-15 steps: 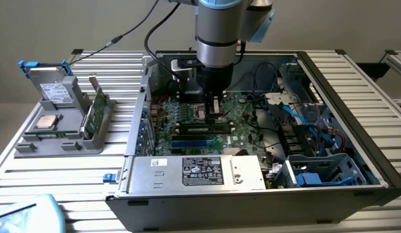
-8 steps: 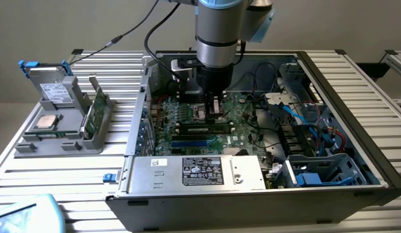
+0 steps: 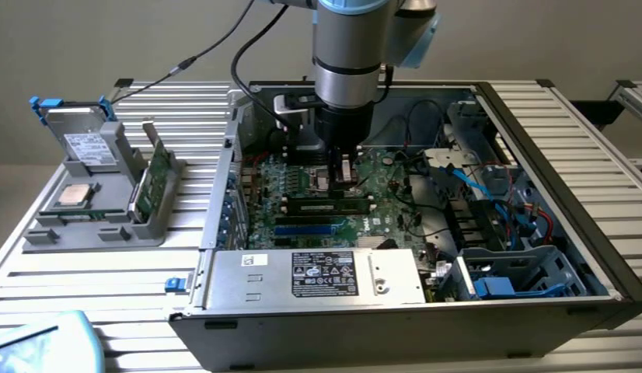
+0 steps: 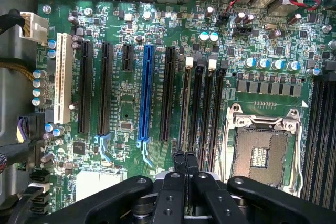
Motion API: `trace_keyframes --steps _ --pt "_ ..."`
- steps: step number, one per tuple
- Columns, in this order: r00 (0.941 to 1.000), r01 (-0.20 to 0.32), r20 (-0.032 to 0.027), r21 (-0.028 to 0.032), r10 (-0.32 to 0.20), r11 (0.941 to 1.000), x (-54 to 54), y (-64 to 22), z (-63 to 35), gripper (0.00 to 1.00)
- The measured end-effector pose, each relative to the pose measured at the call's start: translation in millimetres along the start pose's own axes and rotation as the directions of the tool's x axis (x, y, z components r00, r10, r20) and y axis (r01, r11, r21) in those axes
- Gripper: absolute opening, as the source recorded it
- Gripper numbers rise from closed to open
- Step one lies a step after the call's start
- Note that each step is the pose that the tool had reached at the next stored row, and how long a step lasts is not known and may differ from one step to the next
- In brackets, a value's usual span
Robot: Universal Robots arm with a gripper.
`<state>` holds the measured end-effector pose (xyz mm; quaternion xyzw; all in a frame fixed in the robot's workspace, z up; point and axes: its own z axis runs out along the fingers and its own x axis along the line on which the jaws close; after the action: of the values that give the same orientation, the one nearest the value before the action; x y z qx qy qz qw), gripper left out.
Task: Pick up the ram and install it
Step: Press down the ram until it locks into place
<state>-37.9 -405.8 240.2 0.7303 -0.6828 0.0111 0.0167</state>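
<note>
Presently, gripper (image 3: pixel 342 172): lowered inside the open computer case (image 3: pixel 570 148), directly above the motherboard (image 3: pixel 300 183).
Claw state: fingers (image 4: pixel 180 162) pressed together, no gap visible between the tips in the wrist view.
Contact: tips lined up over about the middle of the ram (image 3: pixel 326 207); whether touching its top edge or just above it, cannot tell.
Ram location: standing on edge in a memory slot near the middle of the board, just on the viewer's side of the gripper in the exterior view.
Ram appearance, exterior view: long, narrow, dark stick with a row of black chips and a pale label strip along its face.
Ram appearance, wrist view: seen edge-on (image 4: pixel 185 108) as a thin brownish line inside the slot, white latch at the far end.
Neighbouring slots: dark memory slots beside it; blue expansion slot (image 4: pixel 146 93) well apart on one side, processor socket (image 4: pixel 260 156) near on the other.
Power supply (image 3: pixel 311 276): silver box along the case's near edge.
Holder (image 3: pixel 93 229): grey fixture on the table at the exterior view's left, with another green board (image 3: pixel 147 186) upright in it.
</note>
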Motion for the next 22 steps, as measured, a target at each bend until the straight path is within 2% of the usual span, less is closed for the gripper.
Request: trace_keyframes --steps 3,9,22 --pt "1.0000 0.000 -0.0001 -0.0001 0.000 1.0000 0.1 -1.5 -0.1 0.11" --pt "1.0000 0.000 0.0000 0.0000 0.000 1.0000 1.5 -21.6 -0.1 0.11" --pt "1.0000 0.000 0.0000 0.0000 0.000 1.0000 1.3 -24.3 7.5 0.11"
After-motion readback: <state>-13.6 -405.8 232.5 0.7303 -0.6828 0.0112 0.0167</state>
